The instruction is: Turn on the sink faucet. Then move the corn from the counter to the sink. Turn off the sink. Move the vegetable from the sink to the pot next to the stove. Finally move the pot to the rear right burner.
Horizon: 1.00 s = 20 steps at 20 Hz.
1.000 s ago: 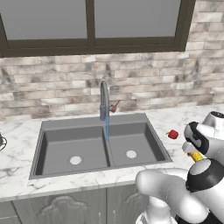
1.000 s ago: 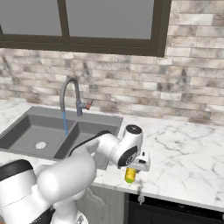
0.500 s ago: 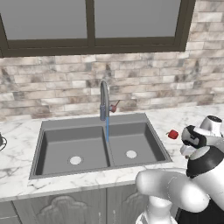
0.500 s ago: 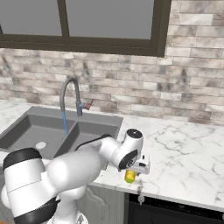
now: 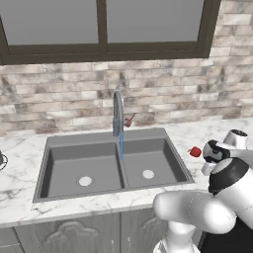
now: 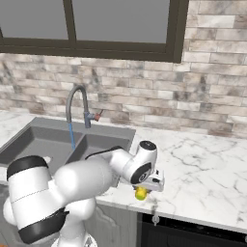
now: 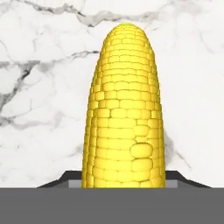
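A: Corn cob (image 7: 124, 109) is where we need it: held in our gripper above the marble counter (image 6: 207, 169), to the right of the sink (image 5: 113, 163) and near the counter's front edge. In the hand view it runs straight up between our fingertips.

B: Do we have it gripped?

A: We do. The gripper (image 6: 142, 189) sits down over the cob, with the dark tips on either side of its lower end, and we see contact on both sides. We judge the jaws to be closed on the cob, holding it.

B: And the faucet (image 5: 117, 116)?

A: Water falls in a thin blue stream from the spout into the sink near the divider, so we take the first step as done. The step in hand is carrying the corn to the sink.

B: What does the next move call for?

A: We need to keep our grip across the cob's width and swing left toward the sink. The small red object (image 5: 195, 152) lies on the counter between the sink and our gripper, so we should carry the corn above it.
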{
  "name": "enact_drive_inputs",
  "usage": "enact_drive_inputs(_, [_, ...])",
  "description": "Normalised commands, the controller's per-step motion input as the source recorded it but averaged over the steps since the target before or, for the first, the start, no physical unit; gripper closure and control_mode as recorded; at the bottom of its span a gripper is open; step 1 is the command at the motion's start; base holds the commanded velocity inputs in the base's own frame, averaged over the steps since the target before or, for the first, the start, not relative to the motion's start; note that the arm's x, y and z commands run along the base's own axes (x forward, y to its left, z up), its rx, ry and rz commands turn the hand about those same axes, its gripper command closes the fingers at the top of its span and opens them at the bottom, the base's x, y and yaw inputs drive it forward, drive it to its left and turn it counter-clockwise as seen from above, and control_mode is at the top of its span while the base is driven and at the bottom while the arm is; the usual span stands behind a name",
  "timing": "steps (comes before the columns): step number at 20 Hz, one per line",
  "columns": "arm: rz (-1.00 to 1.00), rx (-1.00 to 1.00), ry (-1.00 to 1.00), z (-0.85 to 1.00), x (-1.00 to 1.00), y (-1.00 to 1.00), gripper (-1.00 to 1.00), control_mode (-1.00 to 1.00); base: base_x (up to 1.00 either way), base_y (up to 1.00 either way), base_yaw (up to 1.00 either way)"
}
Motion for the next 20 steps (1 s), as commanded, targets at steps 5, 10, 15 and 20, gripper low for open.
enact_drive_inputs(5, [0.00, -0.03, 0.00, 0.26, 0.00, 1.00, 1.00, -1.00, 0.00, 0.00, 0.00])
enact_drive_inputs(10, [0.00, 0.00, 0.01, 0.37, 0.35, 1.00, 1.00, -1.00, 0.00, 0.00, 0.00])
enact_drive_inputs(15, [0.02, 0.00, 0.10, 0.22, 0.85, 0.75, 1.00, -1.00, 0.00, 0.00, 0.00])
enact_drive_inputs(20, [0.06, 0.00, 0.12, 0.01, 0.94, 0.52, 1.00, -1.00, 0.00, 0.00, 0.00])
